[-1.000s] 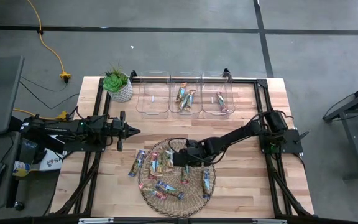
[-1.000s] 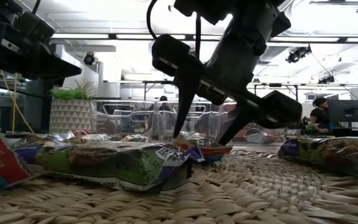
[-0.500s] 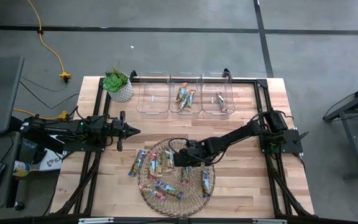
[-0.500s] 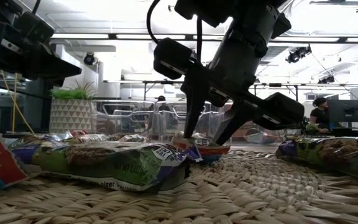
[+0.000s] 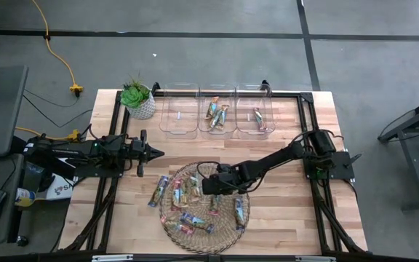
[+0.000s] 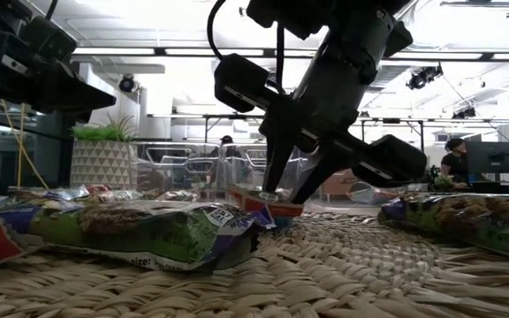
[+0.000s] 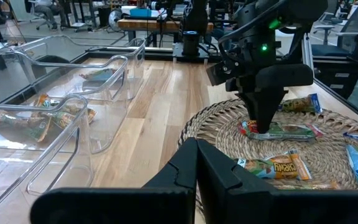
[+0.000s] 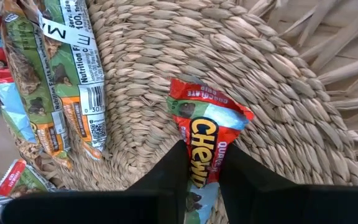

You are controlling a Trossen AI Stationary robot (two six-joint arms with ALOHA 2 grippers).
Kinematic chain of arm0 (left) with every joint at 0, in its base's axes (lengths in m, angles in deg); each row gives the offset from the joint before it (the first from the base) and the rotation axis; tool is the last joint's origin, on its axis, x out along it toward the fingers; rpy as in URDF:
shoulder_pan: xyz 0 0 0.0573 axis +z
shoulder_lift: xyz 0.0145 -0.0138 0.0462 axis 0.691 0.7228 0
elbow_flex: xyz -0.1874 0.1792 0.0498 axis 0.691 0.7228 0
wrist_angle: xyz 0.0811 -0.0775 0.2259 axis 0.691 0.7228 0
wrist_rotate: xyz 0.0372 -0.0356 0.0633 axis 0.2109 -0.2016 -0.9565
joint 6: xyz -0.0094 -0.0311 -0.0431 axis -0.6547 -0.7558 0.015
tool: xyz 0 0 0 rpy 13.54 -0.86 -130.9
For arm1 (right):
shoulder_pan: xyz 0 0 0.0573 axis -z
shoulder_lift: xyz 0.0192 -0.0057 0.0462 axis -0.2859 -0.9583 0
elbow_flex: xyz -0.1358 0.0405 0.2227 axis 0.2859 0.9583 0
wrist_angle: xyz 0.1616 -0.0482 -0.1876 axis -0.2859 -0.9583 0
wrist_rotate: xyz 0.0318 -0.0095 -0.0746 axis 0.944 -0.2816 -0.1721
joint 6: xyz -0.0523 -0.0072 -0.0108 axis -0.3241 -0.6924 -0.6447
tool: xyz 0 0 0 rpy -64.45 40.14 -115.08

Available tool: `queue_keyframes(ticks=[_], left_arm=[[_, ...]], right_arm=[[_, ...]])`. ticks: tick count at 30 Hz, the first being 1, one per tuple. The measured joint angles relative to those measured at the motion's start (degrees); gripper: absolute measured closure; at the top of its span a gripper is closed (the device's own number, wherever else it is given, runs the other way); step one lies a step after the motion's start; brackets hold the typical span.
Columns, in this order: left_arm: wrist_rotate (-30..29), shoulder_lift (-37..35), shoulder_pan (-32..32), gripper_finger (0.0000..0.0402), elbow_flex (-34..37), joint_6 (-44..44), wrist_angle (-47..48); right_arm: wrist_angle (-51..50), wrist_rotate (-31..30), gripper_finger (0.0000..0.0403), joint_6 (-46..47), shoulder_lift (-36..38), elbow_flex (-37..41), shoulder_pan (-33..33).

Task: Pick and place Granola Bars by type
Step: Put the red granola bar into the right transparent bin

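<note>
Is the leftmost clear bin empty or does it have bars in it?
Empty: the leftmost bin shows only bare clear plastic from above.

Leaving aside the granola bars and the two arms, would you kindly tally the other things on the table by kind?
clear bins: 3
wicker mat: 1
potted plant: 1
Total: 5

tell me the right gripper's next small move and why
Probably lift straight up. The right gripper is pinched on a red Chewy bar lying on the wicker mat, one end tipped up in the low view. Once raised, it can go toward the bins.
</note>
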Motion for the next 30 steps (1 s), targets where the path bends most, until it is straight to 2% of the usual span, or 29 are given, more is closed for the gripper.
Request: queue_keyframes(ticks=[12,24,30], left_arm=[[0.0,0.0,-0.01,0.04,0.0,0.0,0.0],[0.0,0.0,0.01,0.04,0.0,-0.02,0.0],[-0.01,0.0,-0.01,0.04,-0.02,-0.02,0.0]], right_arm=[[0.7,-1.62,0.0359,-1.61,4.07,0.07,-0.22],[2.04,-11.01,0.036,-6.8,12.61,0.02,-0.11],[5.07,-17.22,0.036,-13.82,18.3,0.02,-0.11]])
